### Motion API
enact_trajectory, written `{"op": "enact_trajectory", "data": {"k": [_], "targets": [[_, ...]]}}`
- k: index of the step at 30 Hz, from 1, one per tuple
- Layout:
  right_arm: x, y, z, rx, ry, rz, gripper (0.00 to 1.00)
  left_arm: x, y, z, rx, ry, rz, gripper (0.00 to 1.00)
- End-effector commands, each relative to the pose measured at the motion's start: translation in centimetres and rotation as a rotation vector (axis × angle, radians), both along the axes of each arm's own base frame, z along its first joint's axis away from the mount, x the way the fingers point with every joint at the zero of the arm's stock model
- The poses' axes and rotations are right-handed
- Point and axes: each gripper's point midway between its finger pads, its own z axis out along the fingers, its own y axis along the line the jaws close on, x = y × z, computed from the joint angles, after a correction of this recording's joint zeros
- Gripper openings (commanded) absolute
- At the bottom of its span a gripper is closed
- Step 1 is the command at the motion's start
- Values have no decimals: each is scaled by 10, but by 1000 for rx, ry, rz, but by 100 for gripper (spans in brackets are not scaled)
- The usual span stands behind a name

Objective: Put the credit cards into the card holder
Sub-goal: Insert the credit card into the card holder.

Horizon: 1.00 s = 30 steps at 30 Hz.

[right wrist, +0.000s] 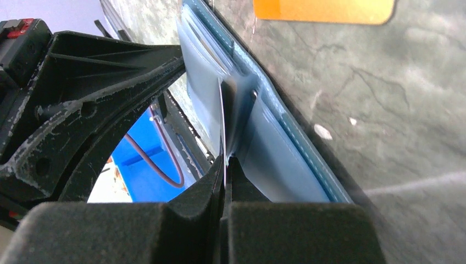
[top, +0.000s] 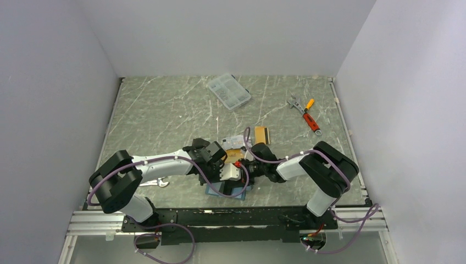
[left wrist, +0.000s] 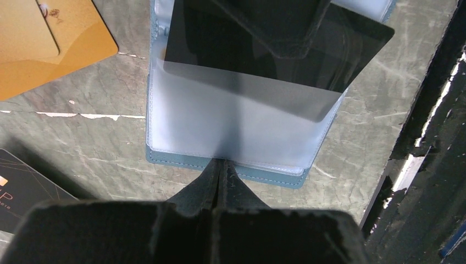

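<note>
Near the front of the table [top: 165, 110], both arms meet over the blue holder [left wrist: 176, 159]. It lies open and flat, mostly hidden from above. The right gripper [right wrist: 225, 162] is pinched tight on a dark card [left wrist: 198, 49]. That card sits partway inside the holder's clear pocket [left wrist: 236, 126], which blurs its lower half. The left gripper [left wrist: 222, 168] is closed, tips at the holder's near edge; whether they pinch it is hard to tell. An orange card [left wrist: 44, 49] and a black card [left wrist: 22, 192] lie beside the holder, both cut off.
</note>
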Motion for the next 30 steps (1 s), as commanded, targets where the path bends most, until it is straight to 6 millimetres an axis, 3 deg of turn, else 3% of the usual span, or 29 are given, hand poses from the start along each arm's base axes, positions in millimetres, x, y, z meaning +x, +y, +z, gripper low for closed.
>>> {"op": "enact_trajectory", "data": {"k": [1, 13, 15, 18, 21, 26, 30], "targets": [[-13, -7, -21, -71, 52, 60, 0, -30, 27, -25, 109, 102, -28, 0], [-1, -6, -28, -152, 47, 55, 0, -30, 26, -26, 117, 86, -52, 0], [1, -9, -25, -177, 26, 50, 10, -30, 27, -26, 116, 82, -51, 0], [1, -16, -19, -201, 1, 39, 31, -30, 29, -27, 117, 74, -53, 0], [-1, -21, -16, -201, -3, 22, 43, -30, 30, -27, 119, 70, -56, 0], [-2, -24, -13, -202, -1, -1, 51, -30, 31, -28, 123, 69, -55, 0], [-1, -25, -10, -196, -10, -21, 49, -31, 32, -28, 124, 69, -54, 0]]}}
